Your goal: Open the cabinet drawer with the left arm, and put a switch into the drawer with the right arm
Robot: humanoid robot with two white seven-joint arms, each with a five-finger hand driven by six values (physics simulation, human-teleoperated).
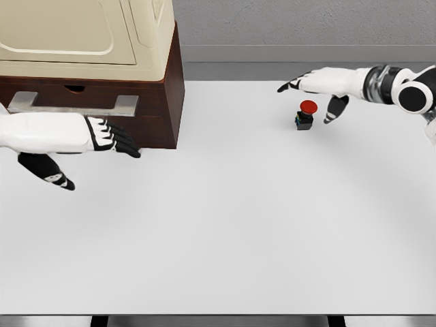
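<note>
The switch [306,114], a small black body with a red round button on top, stands on the white table [231,225] at the back right. My right hand [315,90] hovers just above and behind it, fingers spread, thumb hanging to its right, holding nothing. The brown cabinet [160,102] sits at the back left; its drawer front carries a grey bar handle [75,103] and looks shut. My left hand [102,139] reaches in just below that handle, fingers extended and thumb hanging down, not touching it.
A cream-coloured box-like appliance [88,30] rests on top of the cabinet. A grey wall runs behind the table. The table's front edge lies near the bottom of the picture.
</note>
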